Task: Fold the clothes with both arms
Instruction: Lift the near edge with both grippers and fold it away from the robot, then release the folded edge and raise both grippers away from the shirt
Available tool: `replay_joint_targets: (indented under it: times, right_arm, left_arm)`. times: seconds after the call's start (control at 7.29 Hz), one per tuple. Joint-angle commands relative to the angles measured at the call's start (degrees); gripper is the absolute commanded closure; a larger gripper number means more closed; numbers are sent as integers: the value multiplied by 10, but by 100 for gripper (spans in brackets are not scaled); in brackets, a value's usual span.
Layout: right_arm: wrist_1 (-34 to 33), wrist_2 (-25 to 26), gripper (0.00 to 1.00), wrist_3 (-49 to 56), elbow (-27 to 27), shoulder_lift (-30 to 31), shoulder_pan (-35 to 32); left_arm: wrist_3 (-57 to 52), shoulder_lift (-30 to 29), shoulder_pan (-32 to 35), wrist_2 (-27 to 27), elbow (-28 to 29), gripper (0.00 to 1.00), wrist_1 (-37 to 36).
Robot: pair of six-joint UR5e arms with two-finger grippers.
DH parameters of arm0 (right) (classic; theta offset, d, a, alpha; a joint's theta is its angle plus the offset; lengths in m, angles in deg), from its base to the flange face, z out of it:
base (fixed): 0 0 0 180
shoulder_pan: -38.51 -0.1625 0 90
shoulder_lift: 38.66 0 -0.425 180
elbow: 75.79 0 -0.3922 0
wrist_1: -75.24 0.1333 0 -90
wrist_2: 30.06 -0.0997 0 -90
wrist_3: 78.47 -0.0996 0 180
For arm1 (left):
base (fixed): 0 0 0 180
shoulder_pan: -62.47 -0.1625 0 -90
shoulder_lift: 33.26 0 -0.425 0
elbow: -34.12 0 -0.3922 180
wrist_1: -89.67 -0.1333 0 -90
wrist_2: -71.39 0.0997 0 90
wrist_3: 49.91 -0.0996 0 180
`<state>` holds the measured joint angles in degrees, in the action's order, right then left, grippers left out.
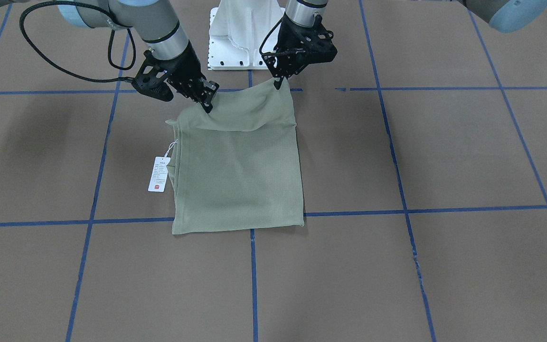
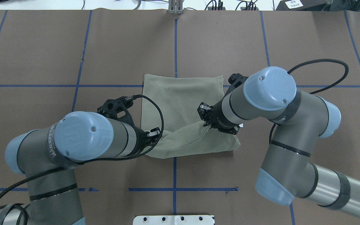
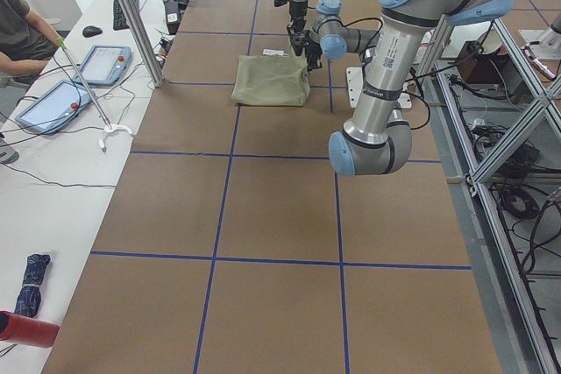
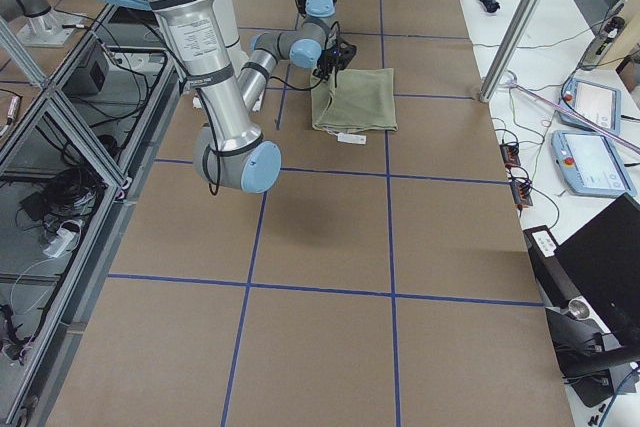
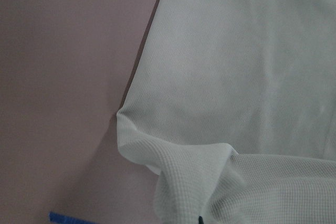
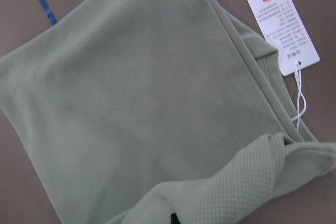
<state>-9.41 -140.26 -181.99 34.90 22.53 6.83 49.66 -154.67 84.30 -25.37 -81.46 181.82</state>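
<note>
The sage-green shirt (image 1: 238, 175) lies folded into a rough square on the brown table, with its white hang tag (image 1: 158, 174) beside one edge. My left gripper (image 1: 280, 83) is shut on one corner of the shirt's robot-side edge and holds it up off the table. My right gripper (image 1: 207, 102) is shut on the other corner of that edge, also raised. In the overhead view the left gripper (image 2: 155, 135) and right gripper (image 2: 205, 120) hold the lifted edge over the shirt (image 2: 183, 100). The wrist views show bunched cloth (image 5: 236, 77) and the tag (image 6: 282, 24).
The white pedestal base (image 1: 240, 38) stands just behind the grippers. Blue tape lines (image 1: 254, 280) cross the table. A side bench with tablets (image 3: 66, 102), a seated person (image 3: 17, 32) and a metal post (image 3: 131, 15) lie beyond the table's far edge.
</note>
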Motion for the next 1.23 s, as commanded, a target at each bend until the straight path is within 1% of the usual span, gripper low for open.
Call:
replay_joint_targets:
  times: [0.0, 0.14, 0.27, 0.41, 0.55, 0.69, 0.82, 0.96, 1.1]
  right_arm:
    - [45, -7, 100, -4, -113, -47, -53]
    - [76, -7, 100, -5, -174, -72, -64]
    - [79, -18, 100, -5, -219, -102, -75]
    - [80, -29, 100, -5, -253, -119, -84]
    - [89, -32, 1, 3, -283, -122, -103]
    - [97, -31, 0, 22, -320, -140, -110]
    - [98, -30, 0, 31, -360, -162, -119]
    - [98, -31, 0, 35, -380, -171, -125]
    - [98, -35, 0, 43, -381, -171, -134]
  left_arm:
    - [-3, -28, 41, 0, 115, 100, 92]
    - [-3, -34, 59, 0, 140, 100, 103]
    - [-3, -45, 79, 0, 156, 100, 103]
    - [-3, -74, 96, 0, 198, 74, 109]
    - [-28, -98, 111, 2, 245, 1, 135]
    - [-47, -110, 156, 0, 282, 0, 139]
    - [-103, -112, 198, -1, 307, 0, 138]
    - [-112, -112, 227, -7, 324, 0, 138]
    - [-149, -112, 253, -51, 326, 0, 135]
